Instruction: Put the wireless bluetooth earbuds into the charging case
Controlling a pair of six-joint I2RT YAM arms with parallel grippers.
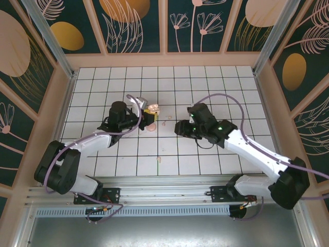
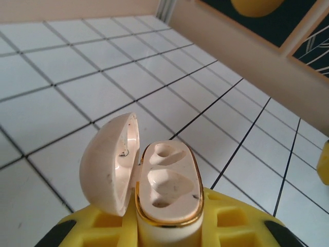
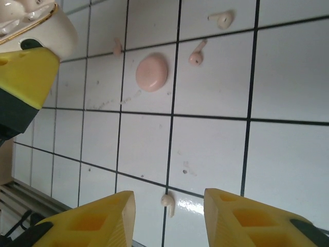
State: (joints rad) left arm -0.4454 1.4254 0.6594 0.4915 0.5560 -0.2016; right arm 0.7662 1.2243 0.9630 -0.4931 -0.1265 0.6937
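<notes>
The white tiled tabletop [image 1: 205, 87], ruled in black and walled by floral panels, carries everything. The charging case [image 2: 169, 180] is off the tiles. Your left pincer [image 2: 169, 231] grips its cream body from both sides, gold rim up, lid [image 2: 108, 164] swung open to the left, both wells empty. In the top view it hangs near the middle of the tabletop, just beyond a closed pink puck [image 3: 151, 72] lying flat on a tile.

None of the earbuds is in yet. One pale earbud [image 3: 168, 203] lies on a grid line off to the near left of your right pincer [image 3: 168, 198], whose yellow fingers stand wide apart and hold nothing. A pink one [image 3: 196, 54] lies just beside the puck, and another pale one [image 3: 222, 19] lies a little farther off.

The step in hand looks like the first pick. Take the pale earbud to the near left of the right pincer, since its colour suits the held case. The puck may be a second case for the pink one, though I cannot tell.

Come straight down astride the bulb, not the thin stem, and close softly so it does not skid on the glossy tile. Hold the case level, with the lid clear of your approach. Which well this earbud fits cannot be told from here, so check before you press.
</notes>
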